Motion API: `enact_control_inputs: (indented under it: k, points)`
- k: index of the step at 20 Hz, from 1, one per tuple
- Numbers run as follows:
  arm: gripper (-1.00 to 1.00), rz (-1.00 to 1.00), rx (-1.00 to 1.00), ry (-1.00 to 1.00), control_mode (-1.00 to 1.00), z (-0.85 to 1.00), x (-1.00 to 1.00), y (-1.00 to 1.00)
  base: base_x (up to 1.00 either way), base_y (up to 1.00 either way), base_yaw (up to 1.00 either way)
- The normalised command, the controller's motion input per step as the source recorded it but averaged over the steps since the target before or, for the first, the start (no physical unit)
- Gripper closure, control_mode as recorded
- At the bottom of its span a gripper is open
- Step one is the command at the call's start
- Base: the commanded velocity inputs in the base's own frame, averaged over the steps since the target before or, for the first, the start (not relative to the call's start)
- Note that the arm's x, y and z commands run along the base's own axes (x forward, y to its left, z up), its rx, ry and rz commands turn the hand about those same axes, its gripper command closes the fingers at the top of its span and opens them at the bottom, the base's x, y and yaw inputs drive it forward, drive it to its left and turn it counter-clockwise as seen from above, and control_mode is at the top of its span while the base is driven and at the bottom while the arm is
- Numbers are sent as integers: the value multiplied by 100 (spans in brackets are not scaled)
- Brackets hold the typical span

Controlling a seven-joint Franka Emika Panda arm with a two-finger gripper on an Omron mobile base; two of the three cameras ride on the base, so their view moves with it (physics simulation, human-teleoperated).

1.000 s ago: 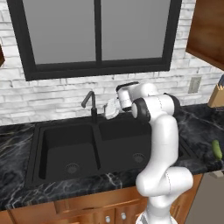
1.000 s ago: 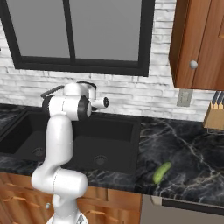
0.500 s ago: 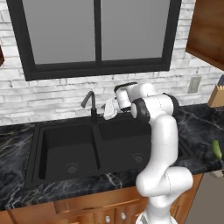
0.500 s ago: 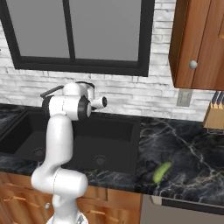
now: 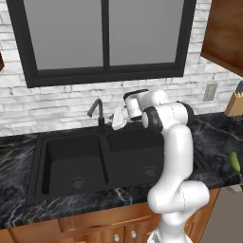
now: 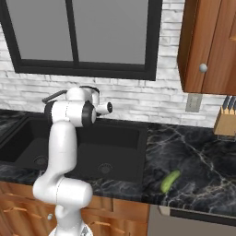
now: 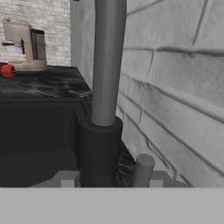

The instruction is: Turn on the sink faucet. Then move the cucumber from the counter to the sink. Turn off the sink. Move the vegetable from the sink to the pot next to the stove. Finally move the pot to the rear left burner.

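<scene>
Reaching toward the back wall, the tool (image 5: pixel 116 119) is seen just beside the base of the sink faucet (image 5: pixel 96 110), on its right, above the rear edge of the sink (image 5: pixel 71 161). In the hand view the faucet's stem (image 7: pixel 107 61) rises straight in front of the tool, with its thick dark base (image 7: pixel 99 151) standing between the two fingertips (image 7: pixel 68 179), and a small thin lever (image 7: pixel 142 168) pokes up near the right one. The fingers are seen on either side of the base, but whether they touch it cannot be told, so the tool's state cannot be told: neither spread wide nor pressed together is plainly shown.

Left of the tool, the left basin is seen with its round drain (image 5: pixel 77 182); below and right of the tool lies the right basin with its own drain (image 5: pixel 150 170). Beyond the tool in the hand view, well apart, a small red fruit (image 7: pixel 7 70) and a beige appliance (image 7: pixel 25 44) stand on the table (image 7: pixel 43 83).

Far to the right of the tool, well apart from the sink, the cucumber (image 6: pixel 169 180) lies on the black marble table, near its front edge. Further right, a knife block (image 6: pixel 225 120) stands against the brick wall (image 6: pixel 138 103), beneath a wooden cabinet (image 6: pixel 209 46).
</scene>
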Motion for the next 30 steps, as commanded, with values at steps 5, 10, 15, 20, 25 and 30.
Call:
enact_control_inputs:
  k: [5, 10, 15, 20, 25, 30]
  points:
    - [100, 0, 0, 0, -100, -6, 2, 18, 0, 0, 0]
    - [100, 0, 0, 0, -100, -2, 0, 0, 0, 0, 0]
    - [100, -2, 0, -1, -100, 0, 0, 5, 0, 0, 0]
    - [100, -20, 0, -3, -100, -6, 0, 10, 0, 0, 0]
    - [100, -24, 0, -4, -100, -9, 0, 2, 0, 0, 0]
    - [100, -25, 0, -4, -100, -4, 0, 3, 0, 0, 0]
